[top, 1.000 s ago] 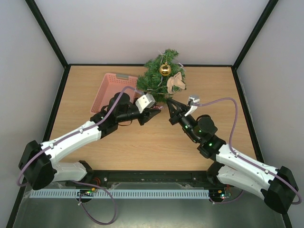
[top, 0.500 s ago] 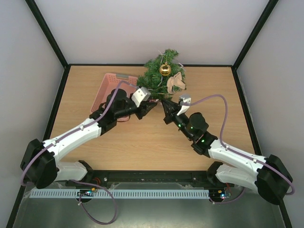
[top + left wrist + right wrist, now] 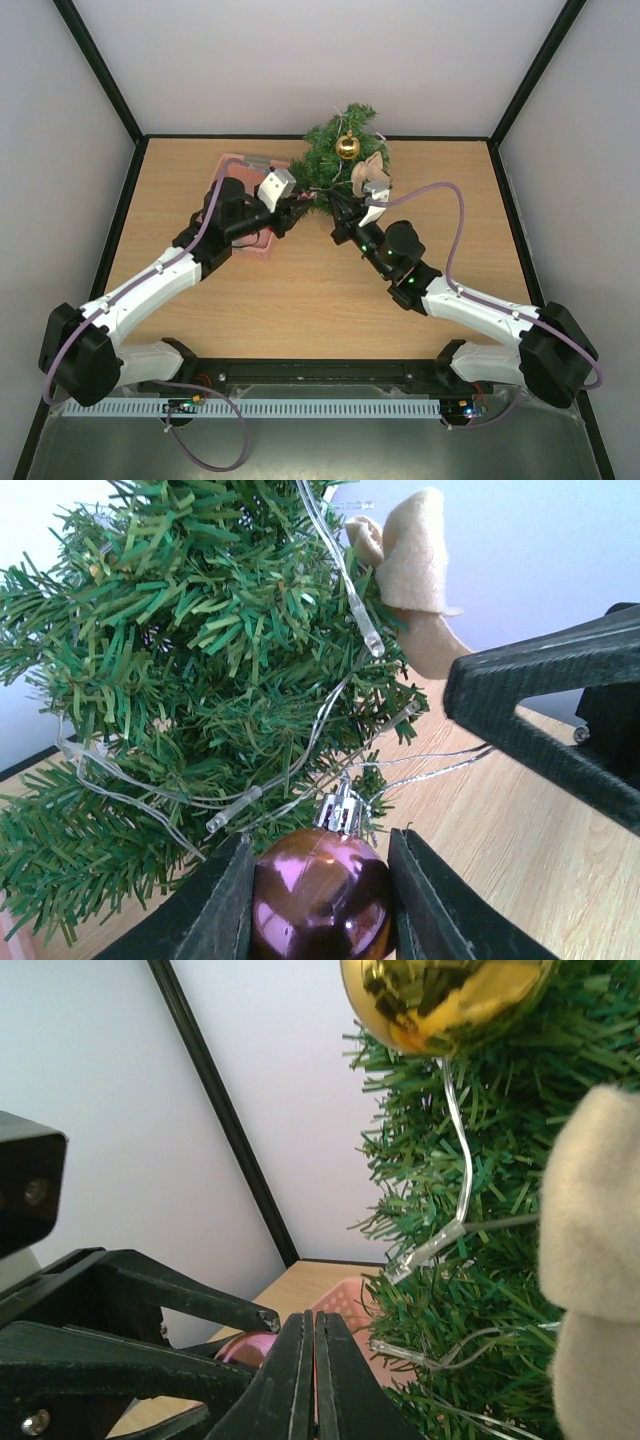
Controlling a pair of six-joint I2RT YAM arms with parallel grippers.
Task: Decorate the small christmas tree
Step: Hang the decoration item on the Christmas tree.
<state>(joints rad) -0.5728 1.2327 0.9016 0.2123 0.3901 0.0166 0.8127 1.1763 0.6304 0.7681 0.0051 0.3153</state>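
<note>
The small christmas tree (image 3: 325,160) stands at the back of the table, a pale light string (image 3: 340,570) threaded through its dark green branches. On it hang a gold ball (image 3: 347,147) and a beige felt ornament (image 3: 370,176). My left gripper (image 3: 300,208) is shut on a shiny purple ball (image 3: 320,900), held cap-up just below the tree's lower branches (image 3: 200,660). Two strands of silver thread (image 3: 440,765) run taut from the ball's cap to my right gripper (image 3: 336,203). Its jaws are pressed together (image 3: 308,1318) at the tree's front.
A pink perforated basket (image 3: 232,170) sits left of the tree, behind the left arm. Black frame posts and pale walls enclose the table on three sides. Both wrists meet close together in front of the tree.
Both arms have reached farther back toward the tree. The left gripper carried the purple ball up to the lower branches, and the right gripper moved left and back with it.
</note>
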